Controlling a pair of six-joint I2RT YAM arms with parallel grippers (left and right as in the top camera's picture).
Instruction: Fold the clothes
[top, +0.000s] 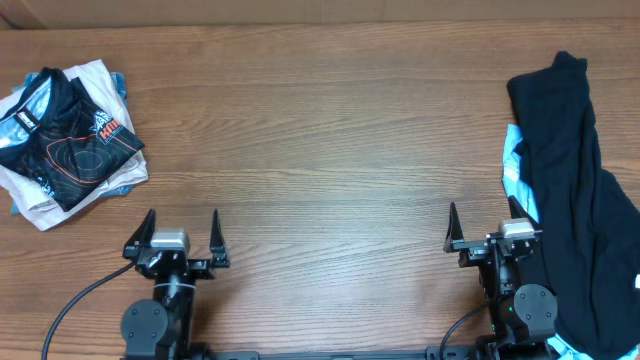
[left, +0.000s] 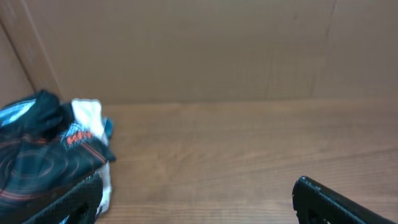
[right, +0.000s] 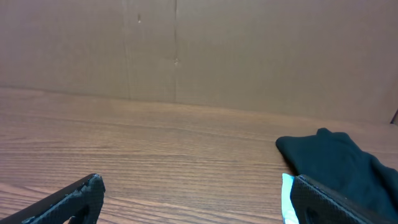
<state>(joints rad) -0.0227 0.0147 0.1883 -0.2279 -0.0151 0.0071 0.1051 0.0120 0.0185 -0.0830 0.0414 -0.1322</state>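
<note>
Near edge of desk (top: 320, 130): left jaws moving, left of centre, spread as wide as they go, nothing between them; right jaws parked at the right, fully apart and empty, the outer one just beside or over the edge of a plain black garment (top: 575, 170). That garment runs from the near right corner up along the right edge, with light blue cloth (top: 515, 165) showing at its inner side. Middle of the desk is bare wood. Further out, at the left edge and beyond the left jaws, lies the jersey (top: 75, 140): black with thin orange contour lines and small logos, folded into a flat, roughly square bundle. It sits on top of an off-white garment (top: 40, 205) that pokes out below and to the near side. Left wrist view shows the jersey (left: 43, 162) low at the left, well apart from the jaws. Judgement: thin sports knit, so light, limp and probably slick; it will sag and slide rather than hold a crease. Best taken at a hem corner or a shoulder seam, where the cloth is doubled, pinching the top layer only so the off-white piece stays behind. Behind everything, a plain brown wall (left: 217, 50)
</note>
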